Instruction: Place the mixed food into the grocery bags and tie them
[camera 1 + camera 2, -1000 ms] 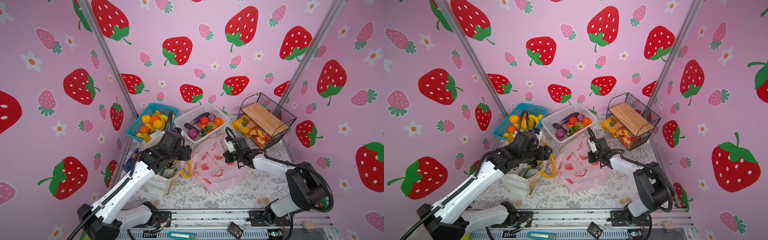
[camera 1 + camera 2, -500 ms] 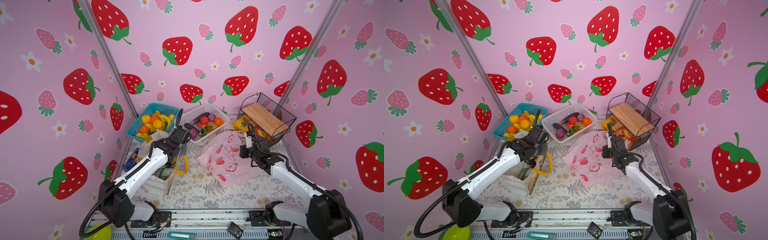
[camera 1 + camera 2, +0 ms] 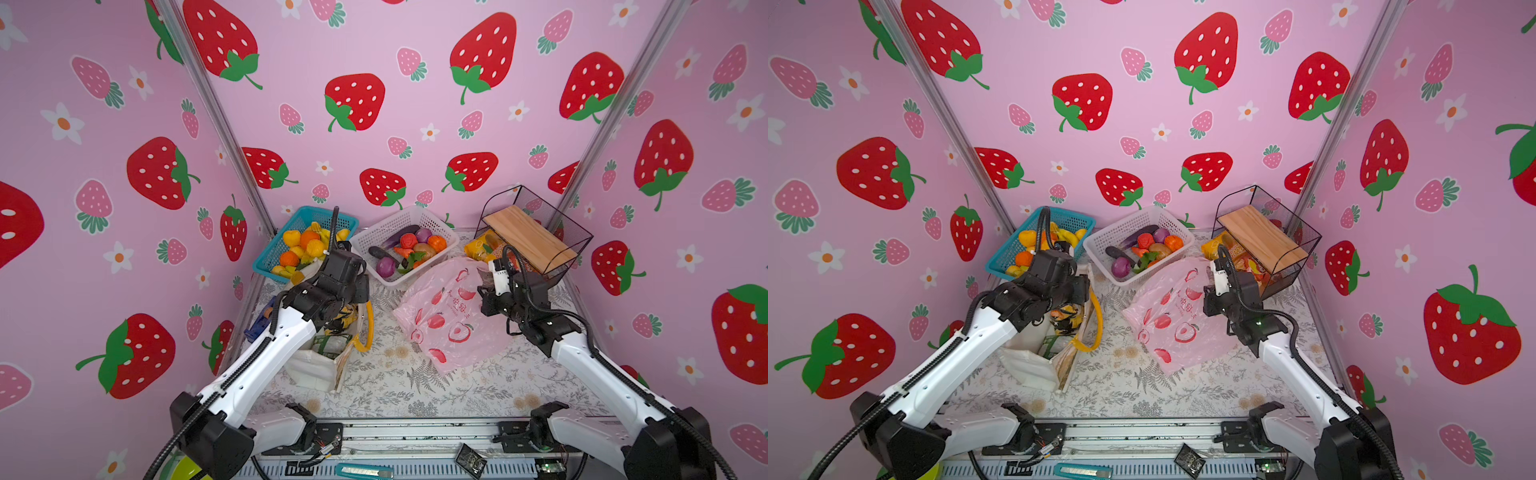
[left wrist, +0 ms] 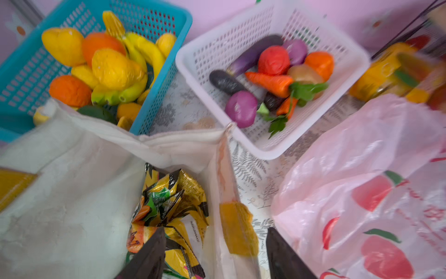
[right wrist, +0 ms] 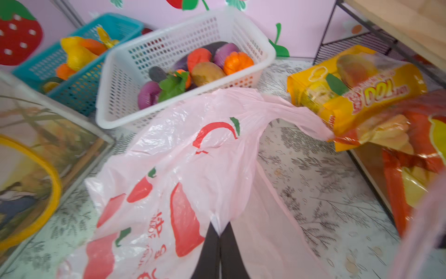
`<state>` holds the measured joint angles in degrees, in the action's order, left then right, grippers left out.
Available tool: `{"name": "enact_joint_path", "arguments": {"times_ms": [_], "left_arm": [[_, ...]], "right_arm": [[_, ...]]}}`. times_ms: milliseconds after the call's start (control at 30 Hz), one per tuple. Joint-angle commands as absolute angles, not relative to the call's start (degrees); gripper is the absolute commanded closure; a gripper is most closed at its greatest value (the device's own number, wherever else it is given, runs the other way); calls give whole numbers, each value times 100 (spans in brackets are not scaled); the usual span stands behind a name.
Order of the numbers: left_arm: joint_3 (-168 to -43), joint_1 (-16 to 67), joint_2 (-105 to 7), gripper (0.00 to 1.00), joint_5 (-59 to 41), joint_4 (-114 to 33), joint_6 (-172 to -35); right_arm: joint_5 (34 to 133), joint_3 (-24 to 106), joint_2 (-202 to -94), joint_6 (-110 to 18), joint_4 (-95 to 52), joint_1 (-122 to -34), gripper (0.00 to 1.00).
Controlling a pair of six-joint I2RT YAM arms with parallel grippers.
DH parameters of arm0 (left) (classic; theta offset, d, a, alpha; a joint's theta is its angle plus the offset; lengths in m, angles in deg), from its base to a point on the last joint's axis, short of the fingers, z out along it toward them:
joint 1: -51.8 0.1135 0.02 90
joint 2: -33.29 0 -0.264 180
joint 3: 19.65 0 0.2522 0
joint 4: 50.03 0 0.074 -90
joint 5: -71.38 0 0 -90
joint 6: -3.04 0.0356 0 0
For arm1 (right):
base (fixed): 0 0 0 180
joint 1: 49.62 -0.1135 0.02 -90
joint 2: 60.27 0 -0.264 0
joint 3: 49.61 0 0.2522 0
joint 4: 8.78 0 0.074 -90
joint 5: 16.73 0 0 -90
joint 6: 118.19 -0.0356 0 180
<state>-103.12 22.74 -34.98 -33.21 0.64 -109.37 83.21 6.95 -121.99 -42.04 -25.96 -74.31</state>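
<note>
Right wrist view: the right claw (image 5: 219, 233) pinches a fold of the thin pink bag (image 5: 193, 149), which lies crumpled and limp in the middle of the desk (image 5: 325, 193). A hard pull could tear the film or let it slip free. The left claw (image 4: 214, 238) hangs spread over the white tote (image 4: 72, 193) by the desk's left edge.

Light: bright, even and diffuse in both top views, with faint shadows on the tabletop (image 3: 395, 386).
Distortion: wide-angle lens bows the wall posts (image 3: 216, 120) near the edges.
Blur: wrist views motion-smeared, worst at the yellow packet (image 4: 386, 70).
Glare: white sheen on the pink bag (image 5: 193, 157).
</note>
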Motion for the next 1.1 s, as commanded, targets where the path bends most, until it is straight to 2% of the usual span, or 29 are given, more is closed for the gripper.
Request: {"name": "enact_joint_path", "arguments": {"times_ms": [0, 233, 467, 500, 633, 667, 733, 933, 967, 1067], "left_arm": [[-10234, 2195, -2995, 30, -2833, -605, -11216], [-10223, 2122, -2614, 30, -2455, -879, -11307], [-10197, 2113, -2580, 30, -2223, -866, -11350], [-10205, 2105, -2603, 30, -2161, -851, -11363], [-10174, 2095, -2663, 30, -2137, -773, -11357], [-10149, 2096, -2652, 30, -2166, -769, -11344], [-10097, 2099, -2648, 30, -2227, -770, -11332], [-10003, 2095, -2663, 30, -2152, -740, -11307], [-10002, 2095, -2677, 30, -2136, -721, -11295], [-9963, 2096, -2689, 30, -2197, -688, -11271]], "right_arm": [[9192, 1097, -12090, -4298, -2340, -7420, 100], [7380, 2414, -12186, -3482, -3452, -7415, 100], [6990, 2928, -12124, -3632, -3742, -7490, 100], [6695, 2970, -12102, -3533, -3768, -7593, 100], [4091, 3378, -12352, -2864, -4370, -8381, 100], [3830, 3449, -12395, -2846, -4473, -8408, 100], [3697, 3389, -12391, -2926, -4465, -8406, 100], [4201, 3410, -12738, -2747, -4613, -8414, 100], [3883, 3546, -12902, -2714, -4760, -8478, 100], [1806, 3699, -13651, -2244, -4994, -9330, 100]]}}
